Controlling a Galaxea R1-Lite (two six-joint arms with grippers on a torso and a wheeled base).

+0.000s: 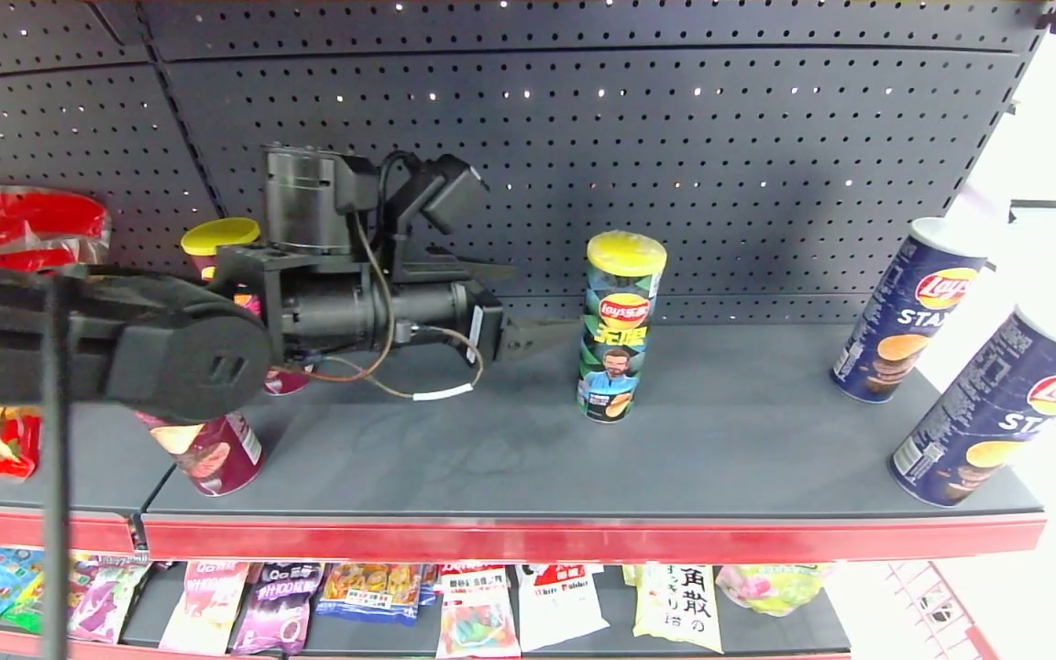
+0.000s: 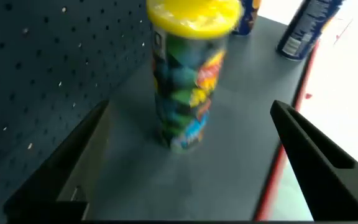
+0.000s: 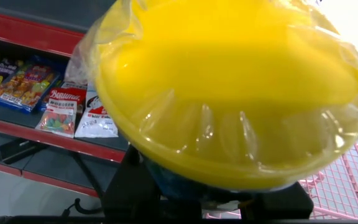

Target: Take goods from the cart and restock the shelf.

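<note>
A green chip can (image 1: 621,325) with a yellow lid stands upright mid-shelf on the dark shelf board (image 1: 720,449). My left gripper (image 1: 548,301) lies level just left of it, open. In the left wrist view the green chip can (image 2: 188,81) stands at the tips of the two spread fingers (image 2: 309,155), with a gap on either side. In the right wrist view a second can, with a yellow lid (image 3: 229,87) under clear film, sits close to the camera above dark gripper parts and off the shelf.
Two blue chip cans (image 1: 904,312) (image 1: 995,403) stand at the shelf's right end. A maroon can (image 1: 207,454) and a yellow-lidded can (image 1: 219,236) stand by my left arm, and red bags (image 1: 28,225) lie farther left. Snack bags (image 1: 482,610) fill the lower shelf. Pink cart wire (image 3: 347,193) shows low.
</note>
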